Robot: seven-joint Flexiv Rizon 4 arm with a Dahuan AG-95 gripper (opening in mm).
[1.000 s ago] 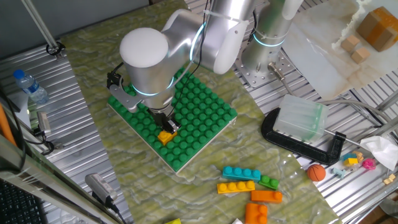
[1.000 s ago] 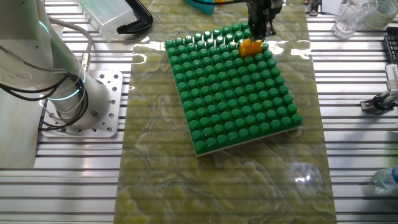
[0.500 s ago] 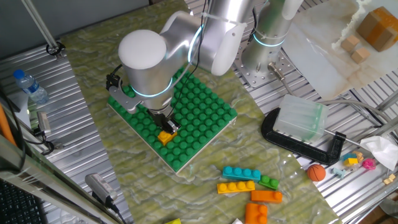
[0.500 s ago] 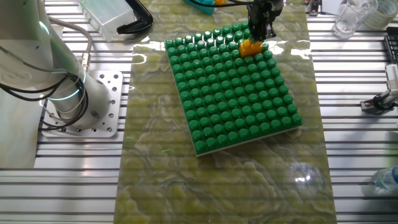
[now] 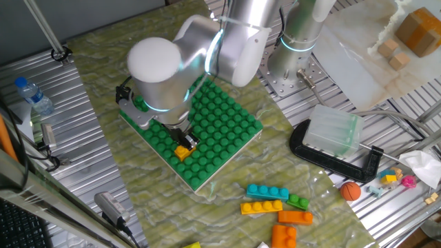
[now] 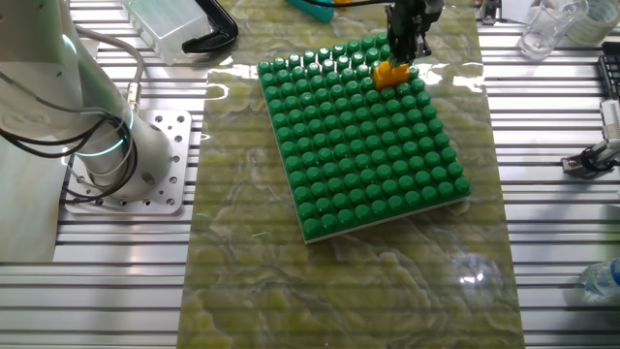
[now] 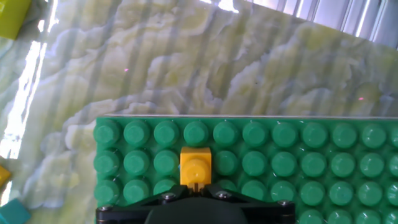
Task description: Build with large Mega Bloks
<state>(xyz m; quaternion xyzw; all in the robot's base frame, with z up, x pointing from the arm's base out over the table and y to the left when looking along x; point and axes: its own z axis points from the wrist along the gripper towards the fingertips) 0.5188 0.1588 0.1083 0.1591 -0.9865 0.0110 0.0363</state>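
Note:
A yellow-orange two-stud brick (image 5: 182,152) sits on the green baseplate (image 5: 224,127) near its front edge; it also shows in the other fixed view (image 6: 391,73) and in the hand view (image 7: 196,165). My gripper (image 5: 186,142) stands straight over it, also seen in the other fixed view (image 6: 405,56). In the hand view the gripper (image 7: 196,185) has its fingertips almost together, at the brick's near edge. Loose on the mat lie a cyan brick (image 5: 268,192), a yellow brick (image 5: 261,207), a green brick (image 5: 298,202) and two orange bricks (image 5: 295,217).
A small orange ball (image 5: 351,191) lies right of the loose bricks. A black clamp (image 5: 331,157) holds a clear box (image 5: 334,131) on the right. A water bottle (image 5: 33,95) stands at the left. The arm's base (image 6: 97,145) is behind and right of the baseplate (image 6: 368,165).
The arm's large joint has shifted a little to the left. The gripper and the yellow-orange brick stay at the same spot on the baseplate.

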